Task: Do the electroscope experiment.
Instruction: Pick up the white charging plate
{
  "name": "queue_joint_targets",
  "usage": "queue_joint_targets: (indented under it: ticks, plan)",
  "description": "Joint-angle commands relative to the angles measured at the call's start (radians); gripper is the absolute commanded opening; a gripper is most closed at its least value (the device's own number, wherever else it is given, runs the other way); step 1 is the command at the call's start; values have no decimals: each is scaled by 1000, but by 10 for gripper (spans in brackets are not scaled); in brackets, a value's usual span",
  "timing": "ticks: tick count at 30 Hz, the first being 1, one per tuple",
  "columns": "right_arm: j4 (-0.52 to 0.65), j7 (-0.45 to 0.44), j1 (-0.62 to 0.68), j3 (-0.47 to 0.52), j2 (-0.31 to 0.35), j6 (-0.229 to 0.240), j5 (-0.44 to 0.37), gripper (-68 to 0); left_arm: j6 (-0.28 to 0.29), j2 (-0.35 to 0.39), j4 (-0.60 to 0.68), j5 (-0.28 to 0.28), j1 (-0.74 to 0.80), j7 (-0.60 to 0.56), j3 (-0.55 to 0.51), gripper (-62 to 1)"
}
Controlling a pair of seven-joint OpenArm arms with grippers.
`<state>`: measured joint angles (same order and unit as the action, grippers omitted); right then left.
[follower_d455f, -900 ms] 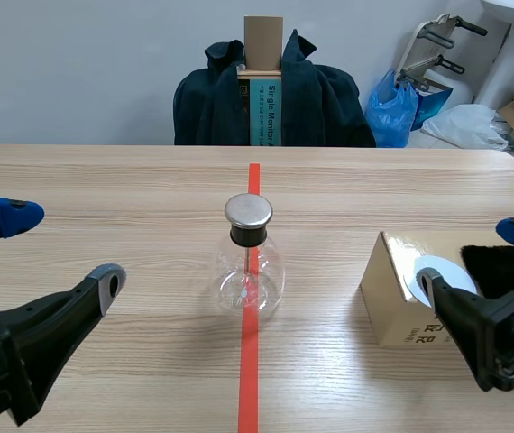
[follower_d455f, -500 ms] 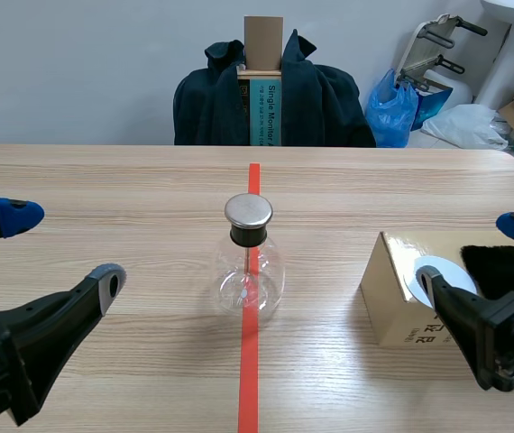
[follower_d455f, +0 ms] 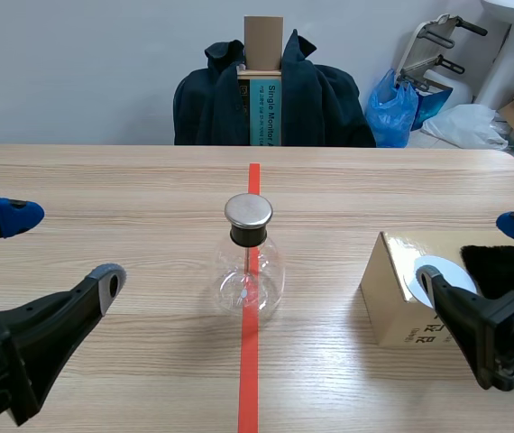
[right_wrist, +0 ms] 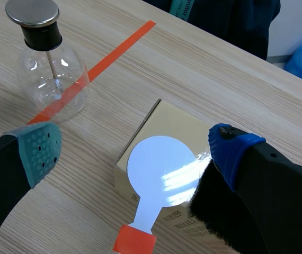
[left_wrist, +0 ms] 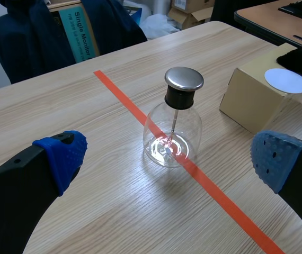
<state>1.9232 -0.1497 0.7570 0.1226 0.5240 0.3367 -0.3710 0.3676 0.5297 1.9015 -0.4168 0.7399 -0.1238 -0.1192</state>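
Status of procedure: judged from the present layout, no step of the experiment is done.

1. Electroscope [follower_d455f: 249, 262]: a clear glass flask with a black collar, a flat metal cap and a thin rod running down inside. It stands upright at mid-table, on the orange-red tape line [follower_d455f: 249, 379], between the two arms and apart from both.
2. Charging items: a white disc paddle [right_wrist: 161, 169] with an orange-red handle end lies flat on top of a tan cardboard box [follower_d455f: 381, 293], to the right of the flask. A piece of black fur [right_wrist: 220, 211] lies on the same box, just beside the disc and touching its edge. Neither item is gripped.
3. Left gripper [follower_d455f: 61, 249]: fingers wide apart, holding nothing, high over the table and well apart from the flask.
4. Right gripper [follower_d455f: 479, 254]: fingers wide apart, holding nothing, positioned over the box with the disc and fur below the gap.

Steps judged outstanding: take up the disc, rub it with the fur, bring it to the metal cap, observe the response inside the flask.

Surface: the table [follower_d455f: 104, 180] is light wood-grain laminate.

Room: a plain pale wall lies beyond the far edge. A chair draped with a dark jacket [follower_d455f: 207, 104] carries an upright carton [follower_d455f: 263, 41]. At the far right are a blue plastic bag [follower_d455f: 392, 108] and further cartons.
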Motion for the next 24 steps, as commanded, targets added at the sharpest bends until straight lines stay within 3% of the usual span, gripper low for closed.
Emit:
queue_joint_targets:
  ticks: [1,9,11,19,24]
  plan:
    - [10,-18,-9,3,13,-3,-11,-111,1,3,22,-6,5,-14,-3,14]
    - [10,-23,-9,3,13,-3,-11,-111,1,3,22,-6,5,-14,-3,14]
    - [14,-34,-9,3,14,-3,23,-111,1,3,22,-6,5,-14,-3,14]
    - [86,-154,-2,3,32,-3,311,-111,1,3,22,-5,5,-14,-3,14]
    - [132,-321,56,3,54,-3,600,-111,1,3,22,2,5,-14,-3,14]
